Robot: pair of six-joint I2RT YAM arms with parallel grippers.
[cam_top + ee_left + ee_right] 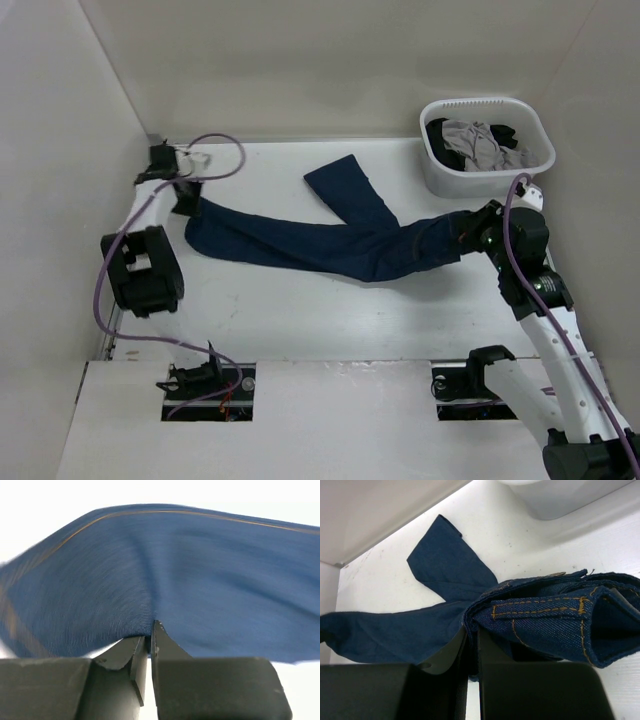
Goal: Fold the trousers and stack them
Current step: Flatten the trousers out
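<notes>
Pinching the trousers [330, 245] by a leg near the tabletop's [300, 320] left edge with left fingers [167, 650]; clamping the waistband [540, 612] with right fingers [445, 657].

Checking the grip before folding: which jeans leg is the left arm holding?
The leg stretched leftward, its end pinched in the left gripper; the other leg lies free, angled toward the back wall.

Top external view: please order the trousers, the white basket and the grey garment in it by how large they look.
1. trousers, clearly the largest.
2. white basket.
3. grey garment, smallest, lying inside the basket.
</notes>
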